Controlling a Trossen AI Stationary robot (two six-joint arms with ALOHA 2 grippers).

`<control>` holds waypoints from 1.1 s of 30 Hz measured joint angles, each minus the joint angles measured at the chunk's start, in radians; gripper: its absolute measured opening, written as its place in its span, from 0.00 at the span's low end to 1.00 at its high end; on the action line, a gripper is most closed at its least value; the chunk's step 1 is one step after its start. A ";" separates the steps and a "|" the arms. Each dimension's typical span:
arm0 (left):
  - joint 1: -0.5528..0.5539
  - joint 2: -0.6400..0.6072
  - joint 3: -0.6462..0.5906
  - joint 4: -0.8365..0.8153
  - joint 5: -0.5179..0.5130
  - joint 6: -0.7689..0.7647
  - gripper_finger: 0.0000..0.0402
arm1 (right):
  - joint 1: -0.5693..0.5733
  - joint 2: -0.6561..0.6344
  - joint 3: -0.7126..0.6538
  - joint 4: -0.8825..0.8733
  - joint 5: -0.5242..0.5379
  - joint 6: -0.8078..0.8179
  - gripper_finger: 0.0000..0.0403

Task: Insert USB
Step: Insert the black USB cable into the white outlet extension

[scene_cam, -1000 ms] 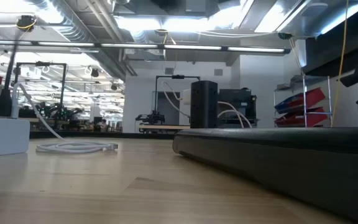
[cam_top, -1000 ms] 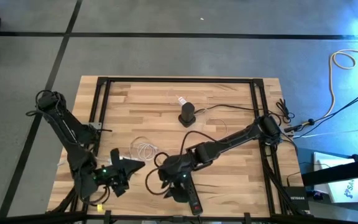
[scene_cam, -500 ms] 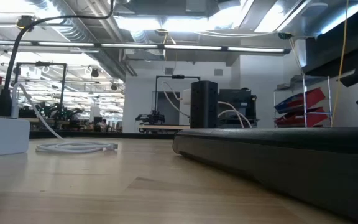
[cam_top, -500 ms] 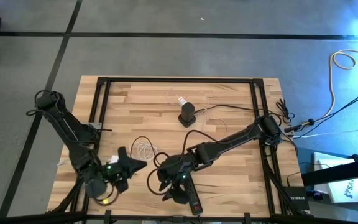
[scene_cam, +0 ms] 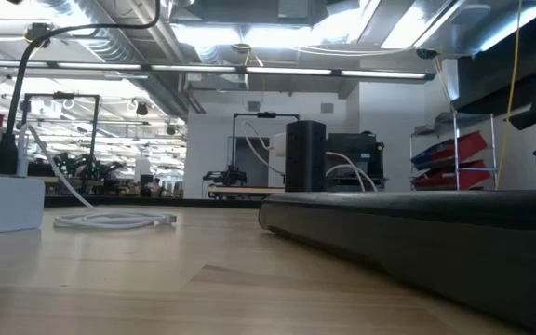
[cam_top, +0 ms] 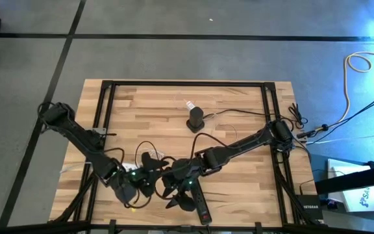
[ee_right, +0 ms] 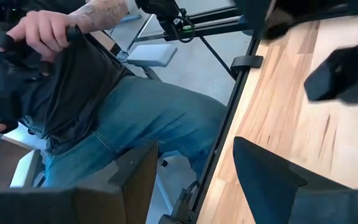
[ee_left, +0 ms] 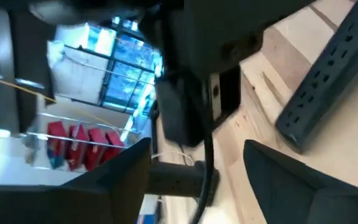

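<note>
My left gripper (cam_top: 153, 181) and my right gripper (cam_top: 169, 184) stand almost tip to tip near the table's front edge, beside the black power strip (cam_top: 201, 207). In the left wrist view my left gripper (ee_left: 197, 168) is open. A black cable (ee_left: 207, 158) runs through the gap, clear of both fingers, from a dark block (ee_left: 188, 115) just beyond. What carries that block is hidden. My right gripper (ee_right: 194, 146) is open, with nothing between its fingers. I cannot pick out the USB plug for sure.
A white cable coil (cam_top: 152, 156) lies behind the grippers, under a loop of the black cable (cam_top: 143, 147). A black adapter (cam_top: 195, 119) stands mid-table toward the far side. A white box (scene_cam: 6, 203) shows in the low view. A seated person (ee_right: 104, 112) is beyond the table's edge.
My left gripper has gone toward the table's right edge and down, close up to my right gripper. The black cable has come with it, and a loop now arcs up over the white coil. My right gripper has stayed in place.
</note>
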 joint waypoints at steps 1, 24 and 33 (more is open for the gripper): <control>0.002 0.005 0.000 0.028 -0.023 0.025 0.57 | 0.000 0.000 0.000 -0.003 0.000 -0.002 0.48; -0.065 -0.009 0.000 0.263 -0.121 0.210 0.00 | 0.008 -0.004 0.003 -0.112 0.110 -0.021 0.48; 0.002 -0.007 0.043 0.363 -0.077 0.225 0.00 | 0.007 0.004 0.002 -0.006 -0.004 -0.022 0.48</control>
